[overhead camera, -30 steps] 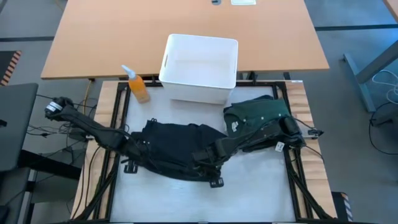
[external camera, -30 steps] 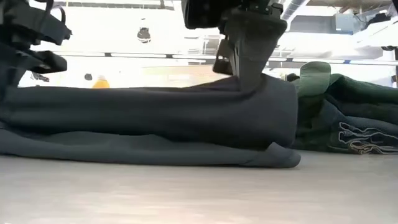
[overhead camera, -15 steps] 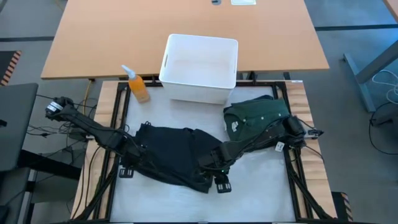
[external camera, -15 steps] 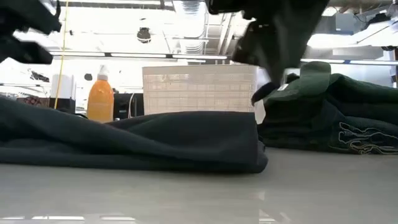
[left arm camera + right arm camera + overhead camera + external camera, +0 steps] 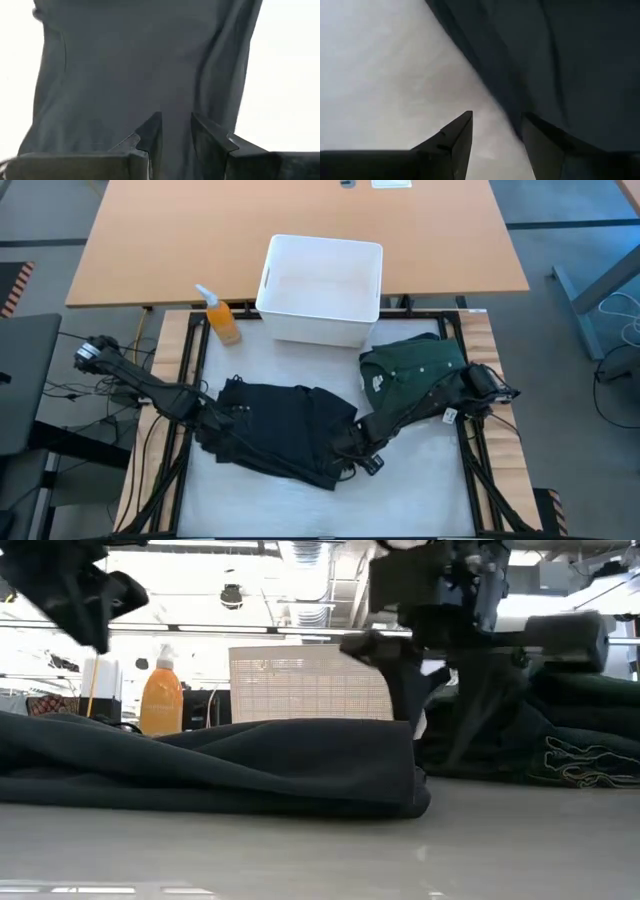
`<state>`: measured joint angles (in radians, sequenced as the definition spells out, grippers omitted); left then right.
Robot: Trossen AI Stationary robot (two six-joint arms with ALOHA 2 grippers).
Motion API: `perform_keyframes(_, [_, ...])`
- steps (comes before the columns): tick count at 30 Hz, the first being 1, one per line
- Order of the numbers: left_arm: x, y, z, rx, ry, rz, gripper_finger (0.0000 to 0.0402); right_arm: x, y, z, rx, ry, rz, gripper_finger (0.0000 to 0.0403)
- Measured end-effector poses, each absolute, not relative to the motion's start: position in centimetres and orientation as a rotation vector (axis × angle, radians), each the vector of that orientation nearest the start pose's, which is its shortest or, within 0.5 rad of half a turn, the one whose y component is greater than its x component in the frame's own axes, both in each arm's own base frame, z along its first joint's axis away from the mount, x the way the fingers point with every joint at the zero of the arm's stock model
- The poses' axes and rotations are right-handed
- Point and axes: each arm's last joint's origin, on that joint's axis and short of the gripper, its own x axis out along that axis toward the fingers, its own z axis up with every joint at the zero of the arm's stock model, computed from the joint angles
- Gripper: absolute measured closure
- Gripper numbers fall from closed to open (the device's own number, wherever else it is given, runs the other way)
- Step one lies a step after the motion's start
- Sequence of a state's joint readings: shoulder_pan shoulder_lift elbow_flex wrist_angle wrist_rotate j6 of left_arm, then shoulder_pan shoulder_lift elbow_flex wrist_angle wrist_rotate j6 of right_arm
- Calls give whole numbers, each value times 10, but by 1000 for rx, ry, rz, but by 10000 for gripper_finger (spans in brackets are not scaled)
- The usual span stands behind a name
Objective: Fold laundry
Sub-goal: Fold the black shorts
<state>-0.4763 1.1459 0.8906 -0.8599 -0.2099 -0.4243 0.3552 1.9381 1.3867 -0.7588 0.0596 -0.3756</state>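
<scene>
Both grippers [image 5: 175, 132] [image 5: 495, 132] apart and empty; black garment [image 5: 280, 430] is limp, we'd pinch its edges.

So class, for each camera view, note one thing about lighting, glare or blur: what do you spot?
Low view: bright ceiling lights wash out the room behind the white bin, and the left gripper is smeared by motion. High view: even light, sharp, with the black garment showing little detail. Left wrist view: background blown out white around the cloth. Right wrist view: soft focus, fingers dark.
</scene>
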Motion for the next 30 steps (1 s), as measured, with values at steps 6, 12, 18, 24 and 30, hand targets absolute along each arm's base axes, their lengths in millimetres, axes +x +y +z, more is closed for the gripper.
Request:
perform_keyframes(6, [202,-94,250,15,923,96,310,355,140,184,-859,1177,477,209])
perform_keyframes(12, [217,-101,239,61,907,93,310,355,136,162,-876,1170,500,210])
perform_keyframes(18, [221,-102,232,119,915,156,310,363,124,147,-915,1017,414,231])
perform_keyframes(24, [212,-95,212,128,776,268,312,362,117,143,-841,1050,410,378])
perform_keyframes(30, [212,-83,173,-131,379,308,327,344,133,169,-710,1274,484,381])
